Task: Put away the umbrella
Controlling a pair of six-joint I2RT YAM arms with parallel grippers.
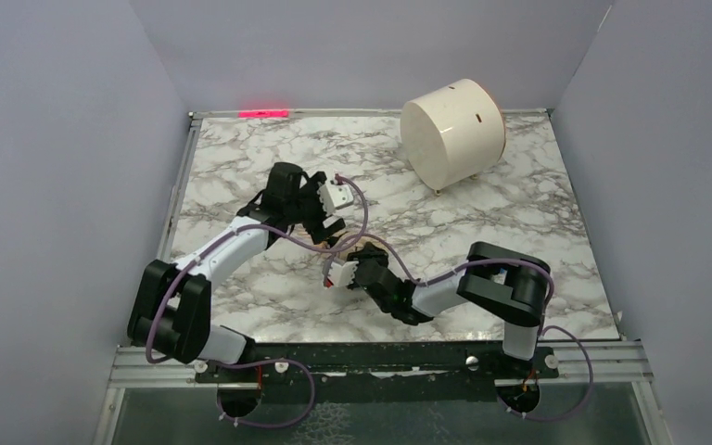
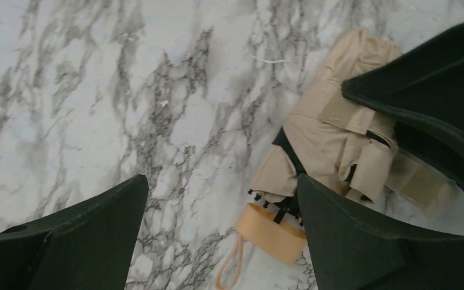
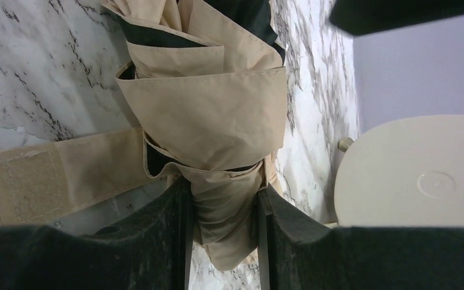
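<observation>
I'm watching the umbrella (image 2: 329, 130) lying on the marble table (image 1: 519, 204) between the two arms. In the left wrist view its long axis is running slantwise, with the peach handle knob (image 2: 272, 232) pointing toward the left gripper (image 2: 220, 181) and the folded canopy pointing away. The left gripper is hanging over the handle end with its jaws spread wide and holding nothing, while the right gripper (image 3: 223, 196) is pinching a bunched fold of the beige fabric between its fingers, with the tan strap (image 3: 48, 178) lying flat to one side and the white drum (image 3: 417, 175) sitting beyond.
</observation>
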